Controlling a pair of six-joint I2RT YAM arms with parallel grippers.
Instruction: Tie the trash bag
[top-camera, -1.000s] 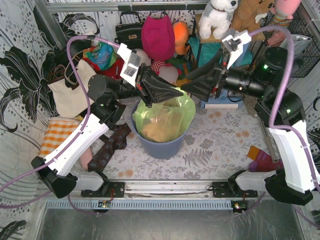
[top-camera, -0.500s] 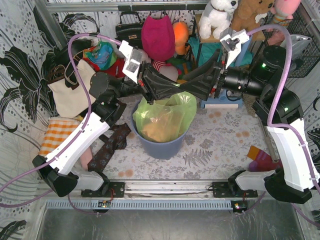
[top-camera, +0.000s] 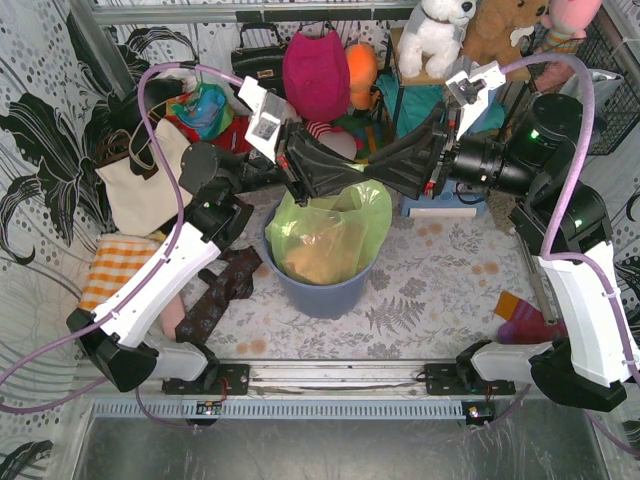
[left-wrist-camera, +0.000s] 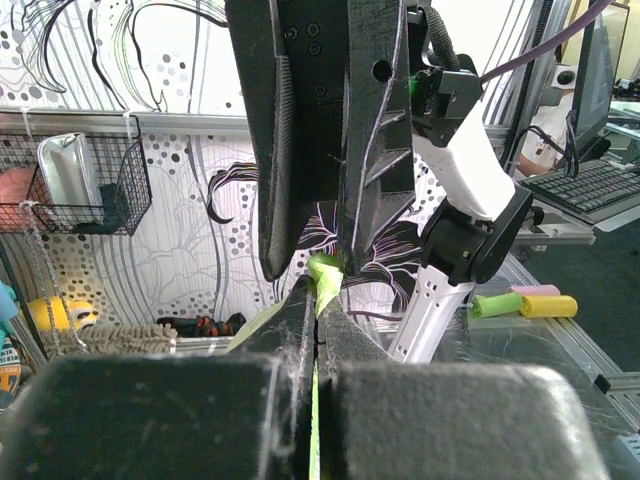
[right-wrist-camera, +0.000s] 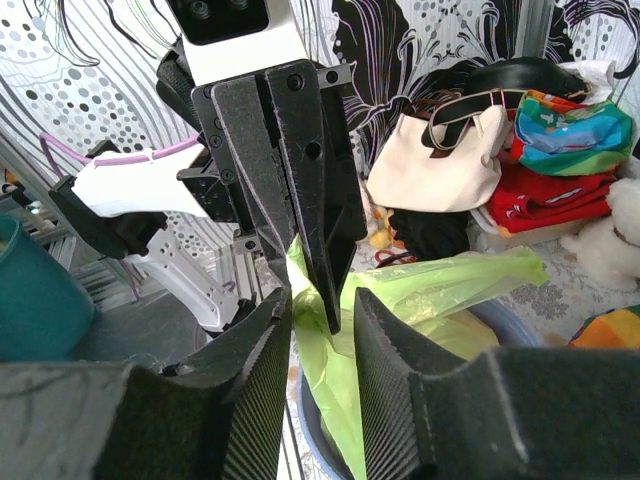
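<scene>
The lime-green trash bag sits in a blue-grey round bin, with orange-brown paper showing through it. My left gripper hangs above the bin's far rim, shut on a pulled-up strip of the bag. My right gripper meets it tip to tip from the right. In the right wrist view its jaws stand a little apart around the green plastic and the tip of the left fingers, with a gap still showing on both sides.
A white tote bag hangs at the left, above an orange-checked cloth and a dark patterned cloth. Bags and stuffed toys crowd the back. A purple and orange item lies at the right, near the right arm.
My right gripper has stayed at the left gripper's tip, and its jaws have narrowed around the bag strip. The left gripper has stayed nearly still with the strip.
</scene>
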